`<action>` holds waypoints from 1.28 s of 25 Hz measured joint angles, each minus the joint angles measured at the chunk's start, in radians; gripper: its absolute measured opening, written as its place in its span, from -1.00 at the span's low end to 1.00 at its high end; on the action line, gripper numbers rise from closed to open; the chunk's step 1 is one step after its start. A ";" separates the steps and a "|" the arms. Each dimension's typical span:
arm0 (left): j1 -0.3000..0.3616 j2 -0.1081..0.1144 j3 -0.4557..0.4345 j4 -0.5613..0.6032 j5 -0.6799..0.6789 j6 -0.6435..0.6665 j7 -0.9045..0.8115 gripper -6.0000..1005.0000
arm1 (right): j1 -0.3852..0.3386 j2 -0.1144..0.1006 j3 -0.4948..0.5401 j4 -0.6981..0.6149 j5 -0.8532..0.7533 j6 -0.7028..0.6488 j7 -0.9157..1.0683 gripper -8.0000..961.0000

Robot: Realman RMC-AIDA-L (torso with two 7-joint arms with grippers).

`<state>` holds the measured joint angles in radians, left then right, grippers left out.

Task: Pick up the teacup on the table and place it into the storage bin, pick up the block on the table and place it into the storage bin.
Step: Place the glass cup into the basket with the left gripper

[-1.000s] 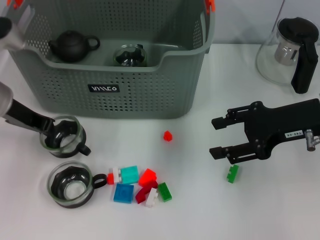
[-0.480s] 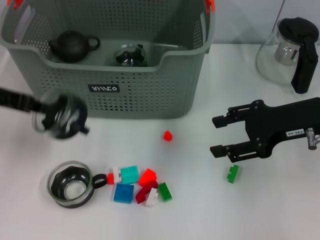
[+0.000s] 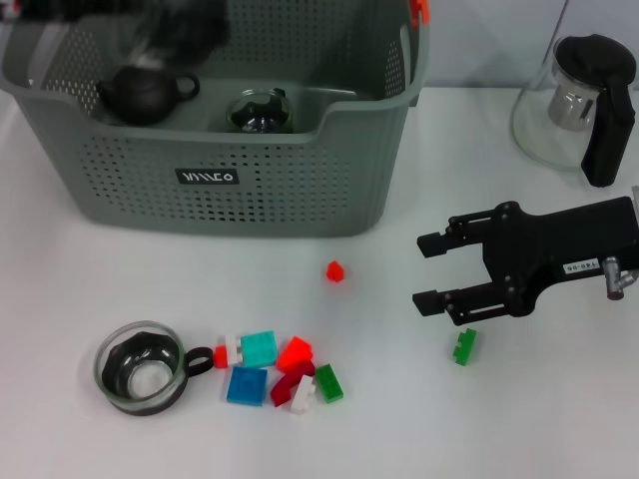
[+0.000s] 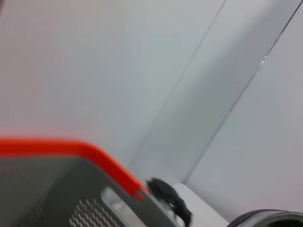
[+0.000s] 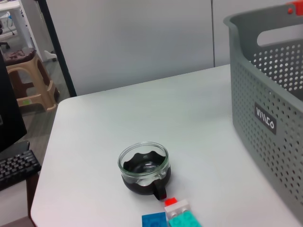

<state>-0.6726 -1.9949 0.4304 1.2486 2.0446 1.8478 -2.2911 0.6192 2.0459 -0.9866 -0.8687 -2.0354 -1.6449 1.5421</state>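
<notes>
left gripper point(image 3: 150, 25) blurs over the storage bin point(image 3: 300, 190), grip unclear; teacup point(image 3: 142, 367) looks fragile, slick glass, so take its rim; right gripper point(image 3: 431, 269) spread.

Even, bright light falls from overhead onto my white table point(image 3: 559, 419), leaving only soft, short shadows under the storage bin point(image 3: 250, 190) and beneath my right gripper point(image 3: 431, 271). At the bin's far left corner a dark motion smear point(image 3: 150, 25) hides whatever is there. The glass pitcher point(image 3: 564, 100) catches a pale sheen. My left wrist view is soft and streaked throughout. The right wrist view is crisp, its teacup point(image 5: 143, 166) glinting faintly.
</notes>
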 joint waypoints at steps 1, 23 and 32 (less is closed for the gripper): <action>-0.008 0.001 0.027 -0.003 0.005 -0.042 0.001 -0.90 | 0.001 0.000 0.000 0.004 0.000 0.001 -0.001 0.57; -0.262 -0.009 0.424 -0.434 0.523 -0.925 -0.063 -0.89 | -0.005 0.002 0.004 0.063 -0.001 0.022 0.013 0.57; -0.304 -0.044 0.432 -0.503 0.665 -1.016 -0.064 -0.89 | -0.011 0.002 0.003 0.065 0.000 0.026 0.015 0.57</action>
<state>-0.9762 -2.0391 0.8625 0.7453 2.7100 0.8314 -2.3546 0.6086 2.0479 -0.9833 -0.8038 -2.0357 -1.6191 1.5567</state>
